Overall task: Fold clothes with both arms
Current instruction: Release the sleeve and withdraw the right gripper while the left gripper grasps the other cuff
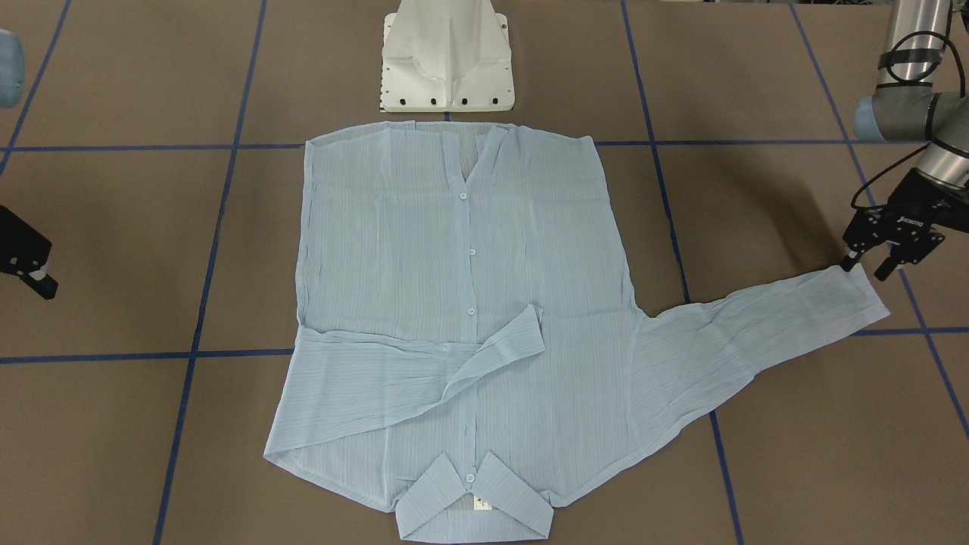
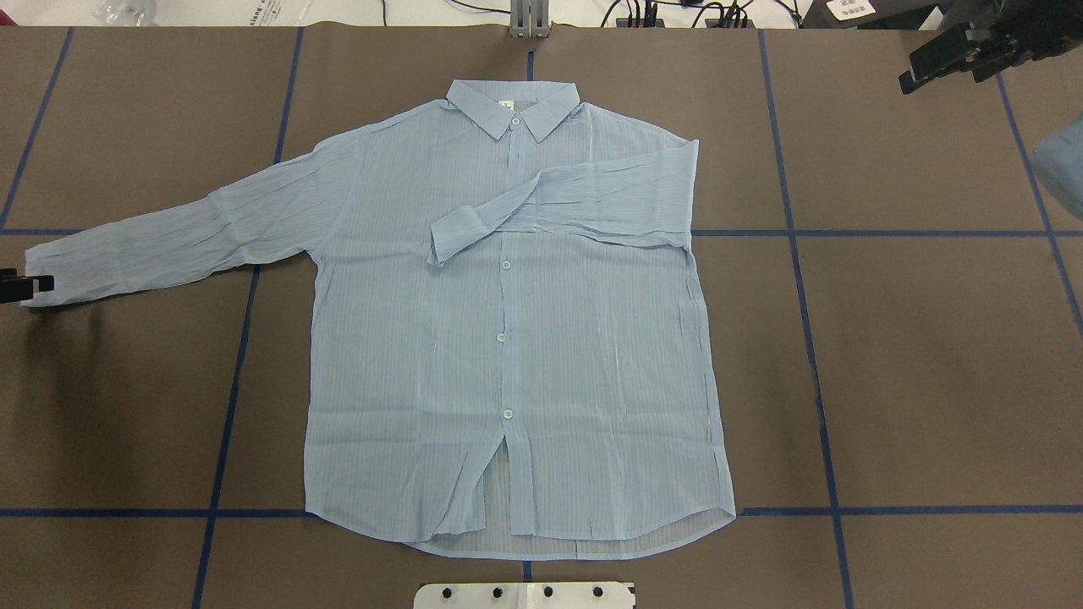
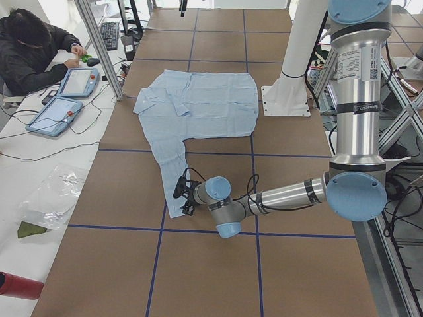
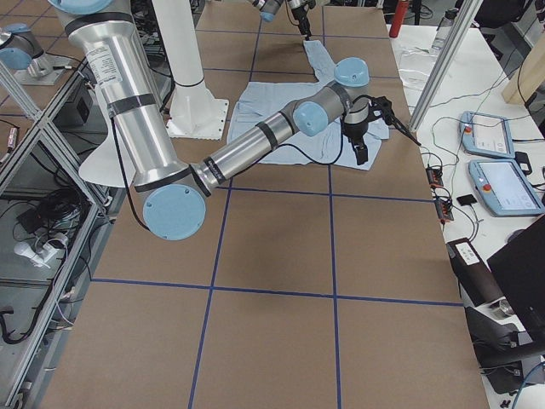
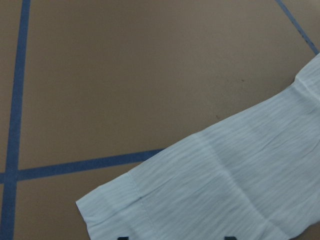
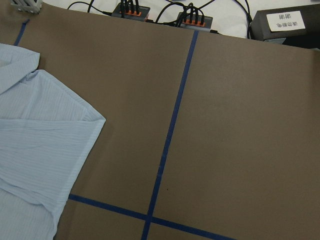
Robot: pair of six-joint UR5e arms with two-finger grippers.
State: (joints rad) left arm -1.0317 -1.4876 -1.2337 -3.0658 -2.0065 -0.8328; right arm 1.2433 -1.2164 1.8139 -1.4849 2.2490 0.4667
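The light blue shirt (image 2: 508,338) lies flat on the brown table, front up, buttoned, with its collar (image 2: 512,106) at the far side from the robot. One sleeve (image 2: 575,203) is folded across the chest. The other sleeve (image 1: 757,325) stretches out sideways toward my left arm. My left gripper (image 1: 863,267) is open and hangs just over that sleeve's cuff (image 5: 150,210); it holds nothing. It shows at the edge of the overhead view (image 2: 30,285). My right gripper (image 2: 939,78) is open and empty, well off the shirt at the far right corner, and also shows in the front-facing view (image 1: 30,269).
The white pedestal base (image 1: 447,68) stands at the shirt's hem. Blue tape lines (image 2: 812,338) grid the table. An operator (image 3: 33,49) sits at a side desk with tablets (image 3: 56,112). Cables and boxes (image 6: 190,20) line the far edge.
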